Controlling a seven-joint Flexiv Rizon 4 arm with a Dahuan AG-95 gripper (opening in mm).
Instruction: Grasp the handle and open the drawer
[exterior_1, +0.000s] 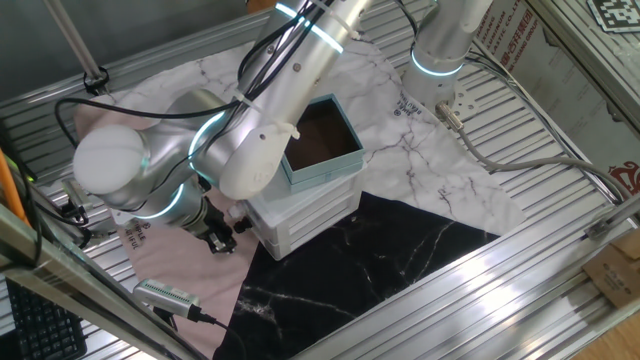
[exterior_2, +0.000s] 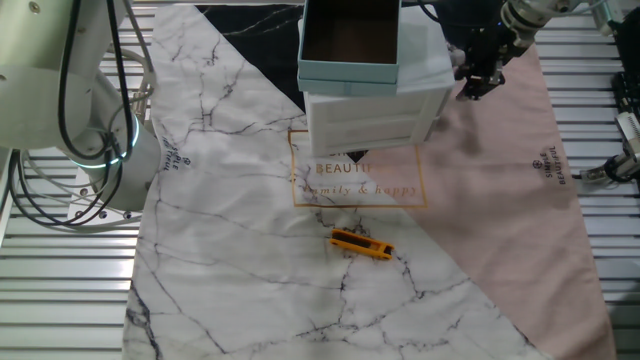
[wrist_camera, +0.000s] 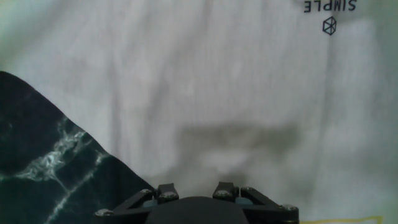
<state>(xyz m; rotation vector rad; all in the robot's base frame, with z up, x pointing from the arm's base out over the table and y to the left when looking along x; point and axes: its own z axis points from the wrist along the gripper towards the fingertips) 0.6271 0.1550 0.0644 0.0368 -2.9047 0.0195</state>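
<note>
The small white cabinet (exterior_1: 300, 215) stands on the cloths with a teal box (exterior_1: 322, 140) on top. It also shows in the other fixed view (exterior_2: 372, 118). The drawer is its lowest tier (exterior_1: 305, 232). The black handle shows in the first fixed view, just beside the gripper. My gripper (exterior_1: 217, 238) hangs low beside the cabinet's drawer side, a short way off it and touching nothing. The other fixed view shows the gripper (exterior_2: 477, 78) just right of the cabinet. The hand view shows only the finger bases (wrist_camera: 166, 191), set apart, over pale cloth.
The teal box (exterior_2: 350, 40) is open and brown inside. A small orange tool (exterior_2: 360, 244) lies on the marble-print cloth in front of the cabinet. A second arm's base (exterior_1: 440, 50) stands at the back. A grey device with a cable (exterior_1: 165, 296) lies near the table's edge.
</note>
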